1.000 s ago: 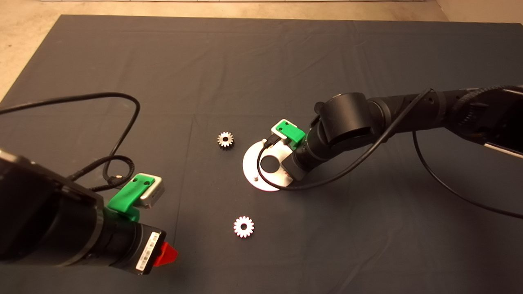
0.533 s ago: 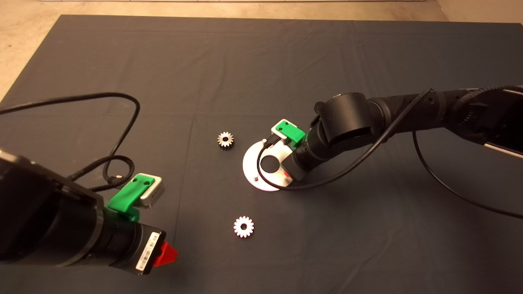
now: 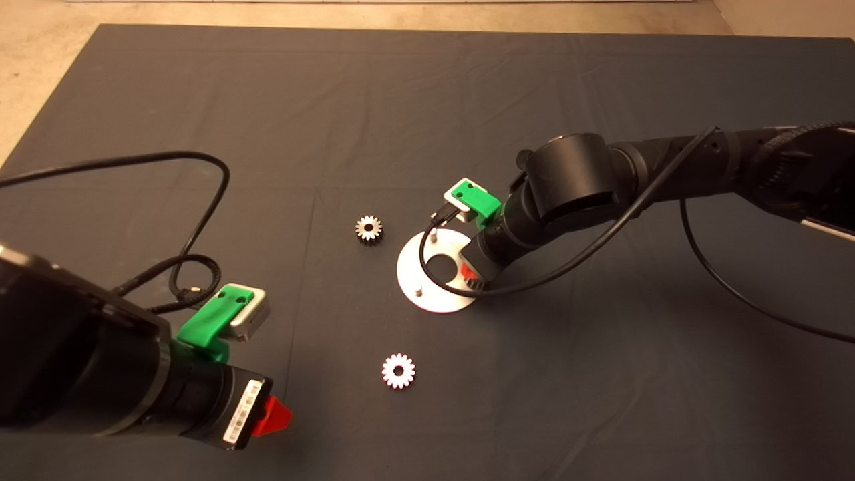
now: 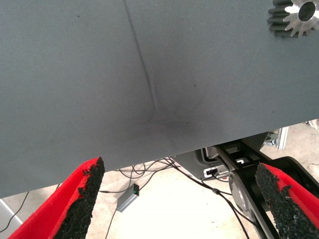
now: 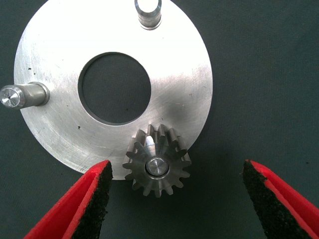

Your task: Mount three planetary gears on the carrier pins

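Observation:
The flat silver disc [image 3: 409, 268] lies mid-mat with its carrier pins. Two pins [image 3: 433, 234] [image 3: 417, 291] stand bare. In the right wrist view one planetary gear [image 5: 157, 167] sits on the third pin at the rim of the disc [image 5: 60, 55], and the pin tip shows in its hole. My right gripper [image 5: 177, 191] hangs just above that gear, open and empty, with its fingers [image 5: 84, 209] wide on either side. In the head view this gripper [image 3: 471, 275] is at the disc's right rim. Two loose gears [image 3: 369, 228] [image 3: 399, 371] lie on the mat.
My left gripper [image 3: 272, 415] is parked open at the mat's lower left; its wrist view shows the mat edge, floor cables and one loose gear [image 4: 294, 17]. A black cable [image 3: 200, 200] loops over the left of the mat.
My right gripper has lifted and drawn back a little from the disc, leaving the gear on its pin. The far pin now shows. The left arm has not moved.

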